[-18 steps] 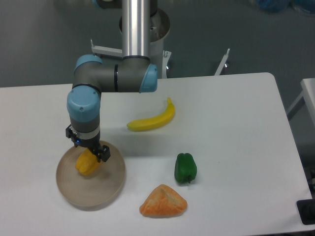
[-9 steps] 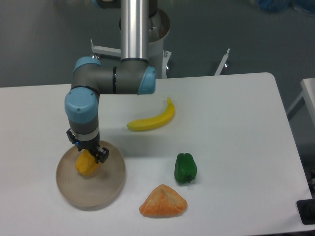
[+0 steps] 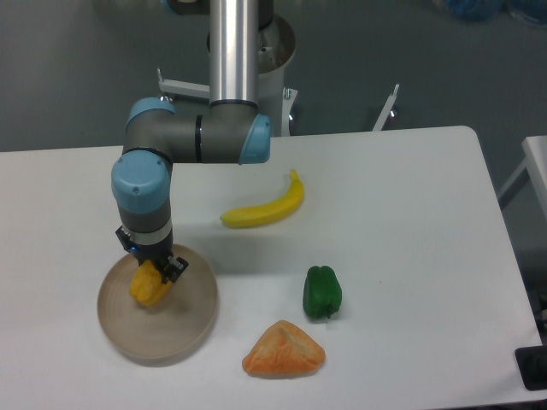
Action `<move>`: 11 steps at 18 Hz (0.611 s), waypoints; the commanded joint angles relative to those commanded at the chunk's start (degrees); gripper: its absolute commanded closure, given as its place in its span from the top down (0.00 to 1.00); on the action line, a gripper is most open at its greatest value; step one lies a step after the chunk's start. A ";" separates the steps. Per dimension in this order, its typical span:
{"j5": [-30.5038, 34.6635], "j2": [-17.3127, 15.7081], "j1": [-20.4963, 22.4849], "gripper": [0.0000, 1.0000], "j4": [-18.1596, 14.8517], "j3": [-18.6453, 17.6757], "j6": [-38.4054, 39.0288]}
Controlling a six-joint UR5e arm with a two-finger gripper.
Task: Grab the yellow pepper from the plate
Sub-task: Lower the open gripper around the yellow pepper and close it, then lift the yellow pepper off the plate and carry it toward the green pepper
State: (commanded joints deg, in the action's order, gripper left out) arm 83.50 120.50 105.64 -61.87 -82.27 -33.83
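Gripper (image 3: 152,269) sits right down on the yellow pepper (image 3: 149,287), fingers on either side of its top, but I can't tell if they're actually squeezing it. Pepper is on the plate (image 3: 175,329), toward the plate's back left part. Right of the plate there's a green pepper (image 3: 321,292) and a pastry (image 3: 284,350), with a banana (image 3: 264,207) further back.
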 joint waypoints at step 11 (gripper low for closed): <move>0.88 -5.10 15.10 0.48 -2.20 1.67 -22.93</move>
State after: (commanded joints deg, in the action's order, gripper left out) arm 84.38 115.40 120.74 -64.07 -80.60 -56.76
